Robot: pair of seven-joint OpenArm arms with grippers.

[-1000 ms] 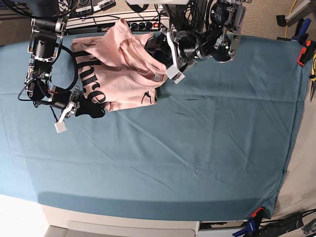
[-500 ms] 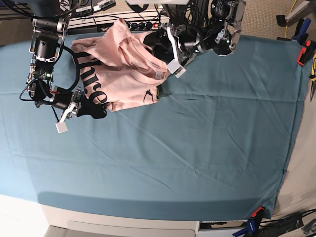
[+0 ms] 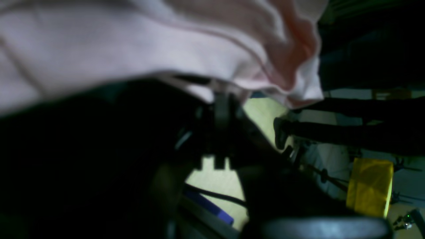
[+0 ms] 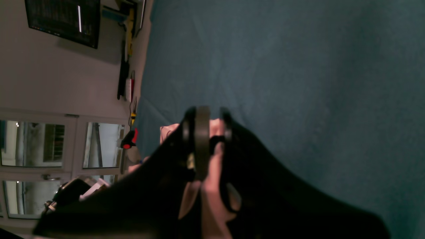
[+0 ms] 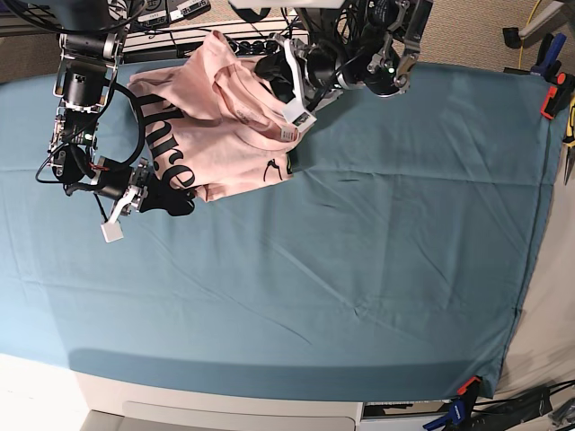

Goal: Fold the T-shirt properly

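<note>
Both end effectors clamp the T-shirt (image 5: 216, 126) on the teal table cloth (image 5: 359, 251)

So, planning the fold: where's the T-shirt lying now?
In the base view the T-shirt lies bunched at the teal cloth's far left corner, between both grippers.

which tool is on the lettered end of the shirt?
The right tool, at the base view's left, grips the T-shirt beside its black lettering; the left tool is on plain pink.

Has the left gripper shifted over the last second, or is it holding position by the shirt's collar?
Yes. In the base view the left gripper has moved toward the power strip at the table's far edge and further over the T-shirt.
</note>
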